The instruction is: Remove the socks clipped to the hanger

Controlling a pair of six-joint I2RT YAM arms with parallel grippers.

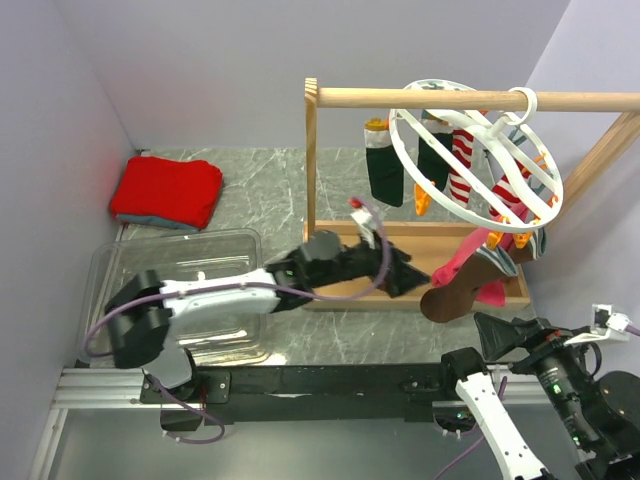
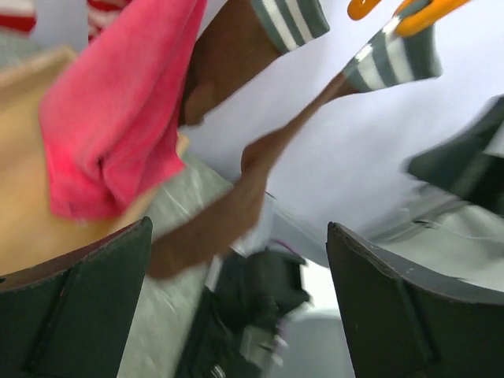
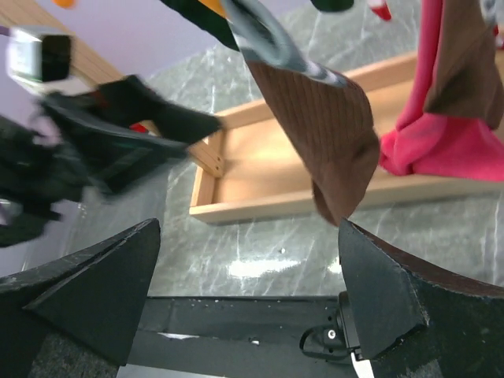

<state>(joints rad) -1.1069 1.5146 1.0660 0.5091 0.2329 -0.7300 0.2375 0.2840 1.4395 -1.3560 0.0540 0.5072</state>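
The white ring hanger (image 1: 470, 160) hangs by its hook from the wooden rail. Dark green socks (image 1: 383, 172) and red-and-white striped socks (image 1: 463, 165) hang clipped to it. A brown sock (image 1: 452, 297) with a grey-striped cuff hangs lowest at the front, beside a pink cloth (image 1: 462, 257). My left gripper (image 1: 405, 272) is open and empty, just left of the brown sock (image 2: 228, 197). My right gripper (image 1: 498, 335) is open and empty, just below and right of it; the brown toe (image 3: 327, 134) hangs above its jaws. Orange clips (image 2: 409, 12) hold striped cuffs.
The wooden rail frame (image 1: 312, 150) stands on a wooden tray base (image 3: 315, 177). A clear plastic bin (image 1: 180, 290) lies under the left arm. A folded red cloth (image 1: 167, 192) lies at the back left. Walls close in on both sides.
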